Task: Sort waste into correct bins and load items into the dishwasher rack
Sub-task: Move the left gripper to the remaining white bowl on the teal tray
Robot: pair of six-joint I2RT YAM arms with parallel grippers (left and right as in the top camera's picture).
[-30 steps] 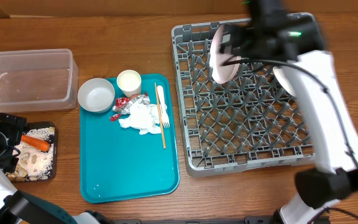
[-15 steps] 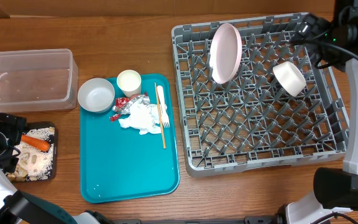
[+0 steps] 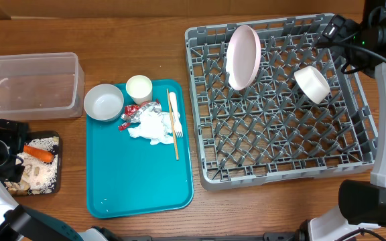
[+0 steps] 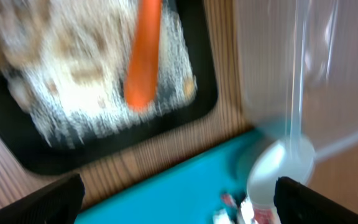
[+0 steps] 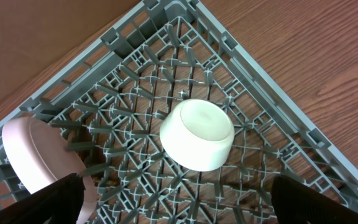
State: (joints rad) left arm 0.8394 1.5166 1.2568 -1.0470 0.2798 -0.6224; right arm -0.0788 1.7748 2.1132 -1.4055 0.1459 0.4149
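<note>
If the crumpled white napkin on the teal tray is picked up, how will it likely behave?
The crumpled napkin is probably light and floppy; its loose folds should squash easily. It touches the foil wrapper, so lifting may drag that along.

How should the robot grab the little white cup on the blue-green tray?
By its rim, from straight above. The cup stands upright with its open mouth facing up, so one jaw can probably slip inside and the other stay outside. Pick the rim's far side, away from the bowl and the wrapper that sit close beside it.
</note>
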